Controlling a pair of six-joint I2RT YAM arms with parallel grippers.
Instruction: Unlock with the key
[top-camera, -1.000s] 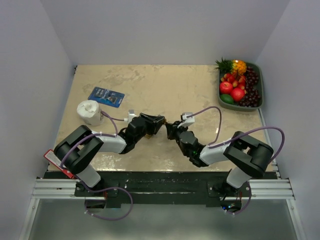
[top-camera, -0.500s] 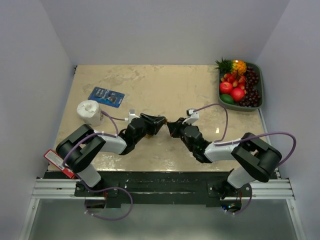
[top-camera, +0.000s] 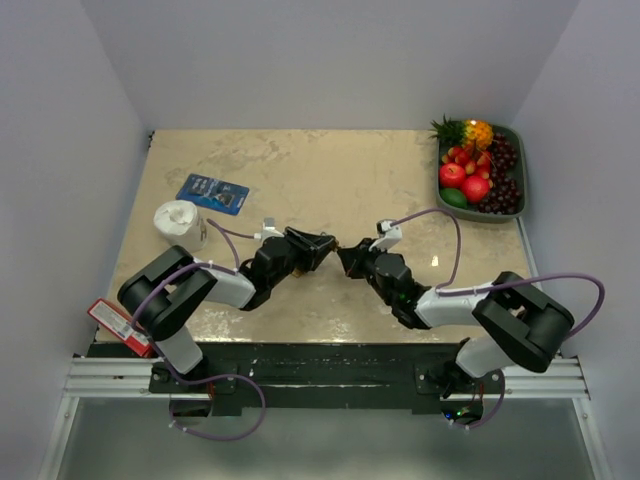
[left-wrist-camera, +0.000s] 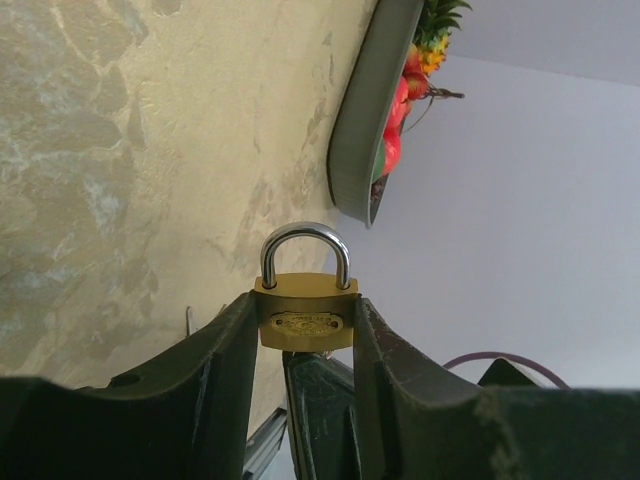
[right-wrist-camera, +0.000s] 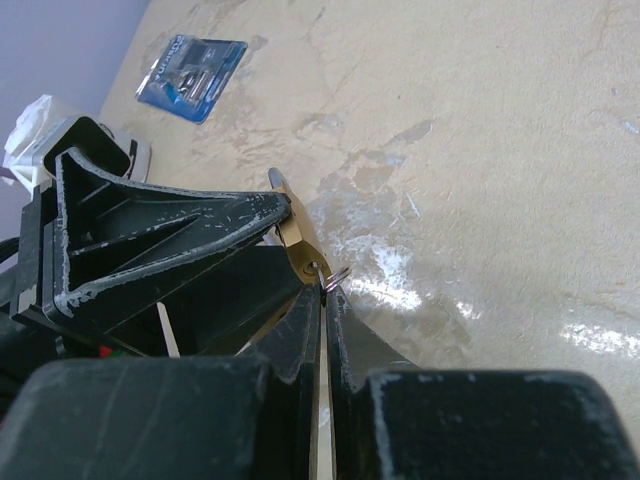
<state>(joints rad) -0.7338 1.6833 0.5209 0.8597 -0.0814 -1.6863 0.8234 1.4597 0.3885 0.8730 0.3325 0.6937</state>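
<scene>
Padlock: a brass padlock (left-wrist-camera: 305, 318) is sitting upright, lifted clear of the tabletop (top-camera: 330, 170) near its middle front, with its steel shackle (left-wrist-camera: 305, 240) pointing away from the left wrist camera and looking closed.
Left fingers: the left fingers (left-wrist-camera: 225, 365) are clamping the padlock's body from both sides, one on each narrow face.
Key: the key (right-wrist-camera: 322, 284) is mostly hidden. Only its ring (right-wrist-camera: 336, 274) is showing, just beside the padlock's underside, so the blade seems to be at or in the keyhole. How deep it sits cannot be told.
Right fingers: the right fingers (right-wrist-camera: 300, 335) are pressing tightly together, pinching the key at their tips and pointing at the padlock's base.
Arms: in the top view both arms are reaching low toward each other, and their tips are almost meeting.
Step in hand: judging from this, the key is being seated in the lock and the shackle is not yet sprung.
Next move: it is calling for the right fingers to open and let go of the key, then close again, while the left grip is holding the body steady.
Risk: the thin key could be slipping in the pinch, or the padlock could be rotating between the left fingers.
Surroundings: a fruit tray (top-camera: 520, 170) is lying at the far right and a blue packet (top-camera: 212, 192) and white roll (top-camera: 178, 222) at the left, all well apart from the work.
</scene>
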